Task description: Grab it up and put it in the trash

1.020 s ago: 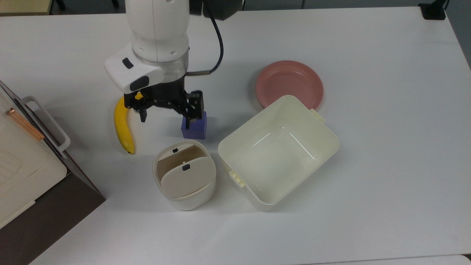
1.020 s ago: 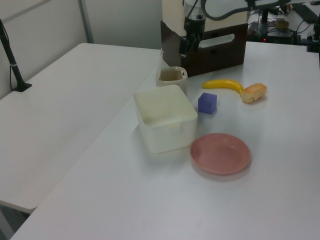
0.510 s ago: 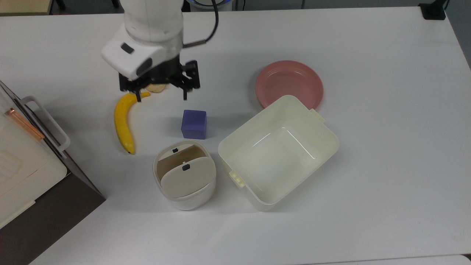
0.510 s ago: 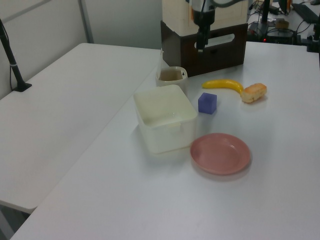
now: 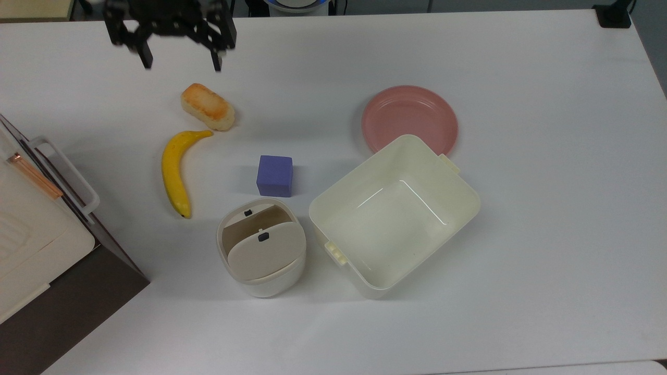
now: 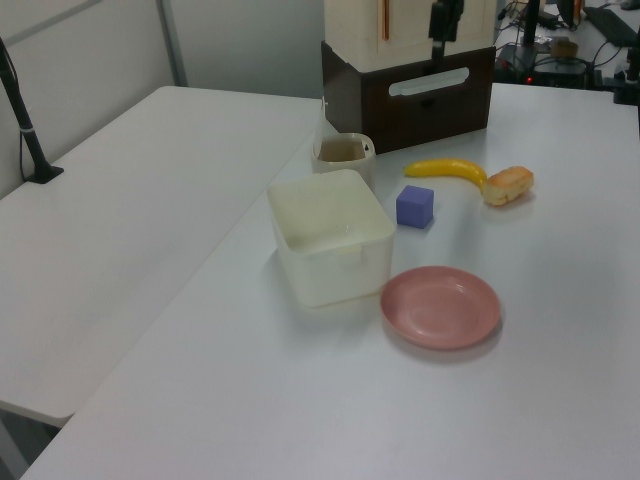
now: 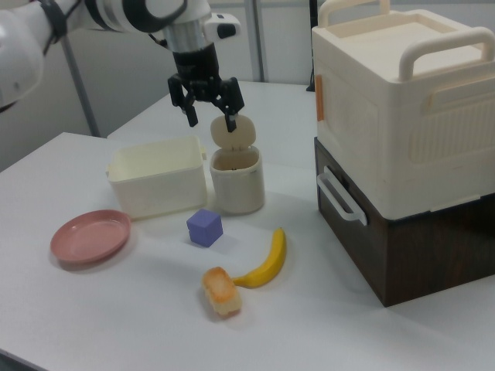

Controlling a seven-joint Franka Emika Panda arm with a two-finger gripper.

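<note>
1. Since a second ago I am pulling my claw up and away from the purple cube and the banana, and the bread roll that I was covering is now lying just below my fingertips in the top view.
2. I am holding the claw spread wide apart, with nothing between the jaws.
3. I am failing to tell where the paper ball is lying. My guess is that it is resting inside the trash bin, which is standing well apart from the claw, beyond the banana and cube.
4. I am expecting such a scrap to be very light, soft and crushable, not fragile, and easily flicked aside.
5. I am judging that a pinch straight across its middle, with fingertips down at the tabletop and closing almost fully, suits it best.
</note>
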